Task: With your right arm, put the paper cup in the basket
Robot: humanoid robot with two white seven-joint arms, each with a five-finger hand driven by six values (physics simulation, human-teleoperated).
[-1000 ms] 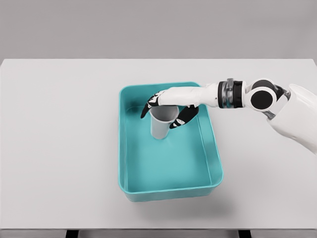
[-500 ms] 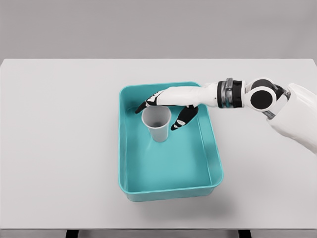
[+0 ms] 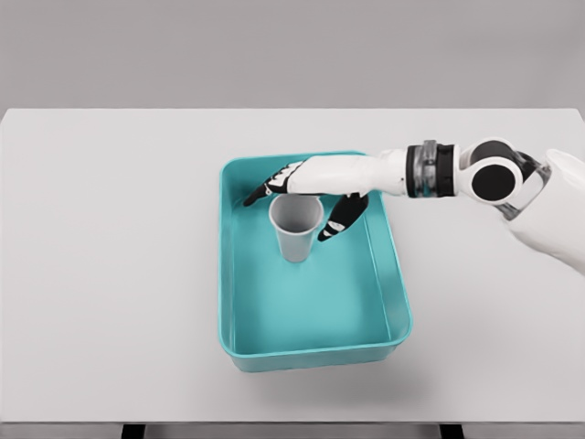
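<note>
The grey paper cup [image 3: 295,240] stands upright on the floor of the teal basket [image 3: 315,355], in its far half. My right hand [image 3: 291,206] hovers just over the cup's rim, reaching in from the right. Its fingers [image 3: 260,193] are spread out to the left and the thumb [image 3: 331,226] hangs down on the cup's right side; neither is closed around the cup. The left arm does not show in the head view.
The basket sits in the middle of a white table [image 3: 110,274]. My right forearm [image 3: 430,171] crosses above the basket's far right corner.
The hand has let go of the cup: the fingers spread apart and lifted slightly. The cup now stands free in the basket.
</note>
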